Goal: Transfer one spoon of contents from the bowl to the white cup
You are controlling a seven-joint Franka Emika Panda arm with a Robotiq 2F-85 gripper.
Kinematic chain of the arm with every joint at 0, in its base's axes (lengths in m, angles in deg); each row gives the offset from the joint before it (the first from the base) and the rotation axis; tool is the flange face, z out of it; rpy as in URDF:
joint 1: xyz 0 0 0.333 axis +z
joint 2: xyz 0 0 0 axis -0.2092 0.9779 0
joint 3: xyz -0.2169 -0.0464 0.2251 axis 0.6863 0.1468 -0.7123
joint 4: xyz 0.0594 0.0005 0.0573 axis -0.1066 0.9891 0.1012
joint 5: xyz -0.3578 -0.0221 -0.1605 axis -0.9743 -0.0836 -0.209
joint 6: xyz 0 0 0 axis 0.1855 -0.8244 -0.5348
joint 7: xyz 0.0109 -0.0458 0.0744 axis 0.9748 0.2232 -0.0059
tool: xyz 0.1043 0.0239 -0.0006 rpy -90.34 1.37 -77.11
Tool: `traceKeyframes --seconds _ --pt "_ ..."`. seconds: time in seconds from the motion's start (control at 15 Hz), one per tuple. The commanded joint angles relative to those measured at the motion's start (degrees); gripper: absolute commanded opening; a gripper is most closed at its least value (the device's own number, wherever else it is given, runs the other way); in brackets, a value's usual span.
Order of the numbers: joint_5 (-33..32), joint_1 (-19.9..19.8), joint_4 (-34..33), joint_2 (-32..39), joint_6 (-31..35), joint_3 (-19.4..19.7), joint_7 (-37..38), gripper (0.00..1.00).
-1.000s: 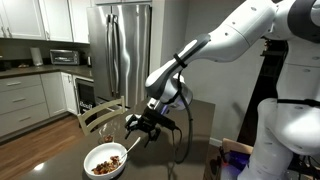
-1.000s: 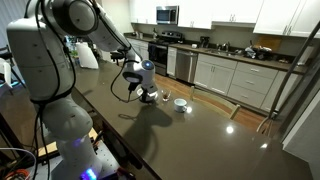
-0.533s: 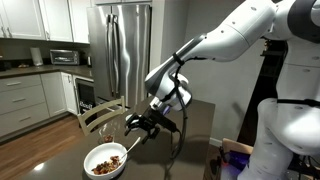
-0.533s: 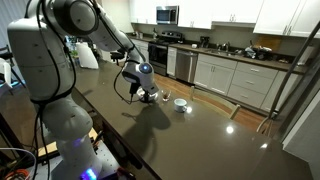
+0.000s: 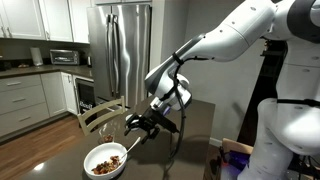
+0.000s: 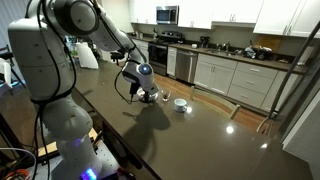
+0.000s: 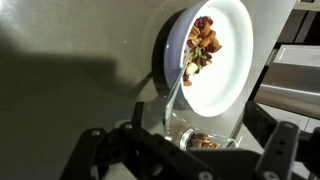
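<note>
Hand (image 7: 186, 152) is found wide open above the spoon (image 7: 177, 90), grasping nothing. Spoon lies in the bowl (image 7: 232, 82), tip among contents (image 7: 203, 45), handle projecting over the rim. Jaws should be centred across the handle before closure. Cup (image 6: 180, 103) stands nearby on the table (image 6: 200, 135).

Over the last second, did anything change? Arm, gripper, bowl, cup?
Barely. The arm turned slightly near its wrist in both exterior views. The gripper stayed open beside the bowl, and nothing was taken hold of or let go. Bowl and cup have not moved. The spoon lies in the bowl with its handle on the rim, untouched.
</note>
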Motion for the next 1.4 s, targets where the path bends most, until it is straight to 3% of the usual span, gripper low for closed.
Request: traceKeyframes --seconds 0.0,0.67,0.73,0.8,1.07,1.13,1.27,1.33 --pt "5.79 0.34 -2.54 1.32 1.4 -0.44 -9.23 1.0" --pt "13.82 -0.15 -5.34 4.28 -0.01 -0.28 -22.1 1.0" --pt "14.47 -0.14 -5.43 4.49 -0.05 -0.24 -22.92 0.8" --pt "14.85 -0.17 -5.41 4.64 -0.23 -0.18 -23.4 0.82" --pt "16.86 -0.18 -5.2 4.94 -1.18 -0.16 -25.01 0.74" --pt "17.46 -0.19 -5.07 4.94 -1.48 -0.17 -25.46 0.51" --pt "18.38 -0.17 -4.85 4.9 -1.86 -0.18 -26.07 0.48" --pt "18.88 -0.16 -4.78 4.87 -1.93 -0.17 -26.43 0.41"
